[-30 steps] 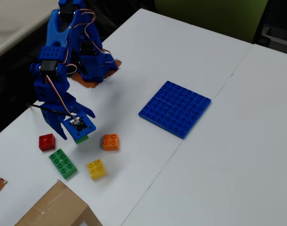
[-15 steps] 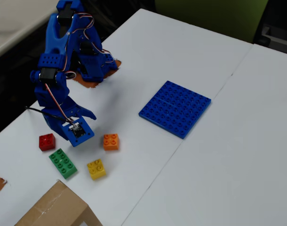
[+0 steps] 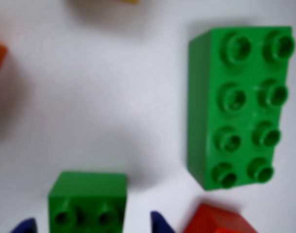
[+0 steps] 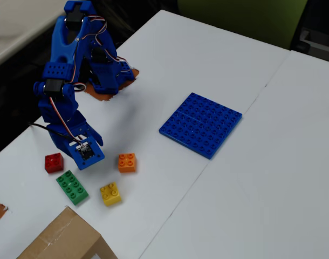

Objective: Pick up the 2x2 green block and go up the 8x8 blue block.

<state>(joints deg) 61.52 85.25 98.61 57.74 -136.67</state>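
White tables (image 4: 234, 194) abutting (seam between); green panel (image 4: 245, 19) behind.

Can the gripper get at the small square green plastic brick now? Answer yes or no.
Probably yes. In the wrist view the small square green plastic brick sits between the two blue fingertips of the gripper, nothing lies between them, and the long green brick stands apart.

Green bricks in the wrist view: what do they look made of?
Both the small green brick and the long green brick look like moulded hard plastic: uniform colour, crisp edges, round studs, slight sheen. The blur leaves finer surface detail open.
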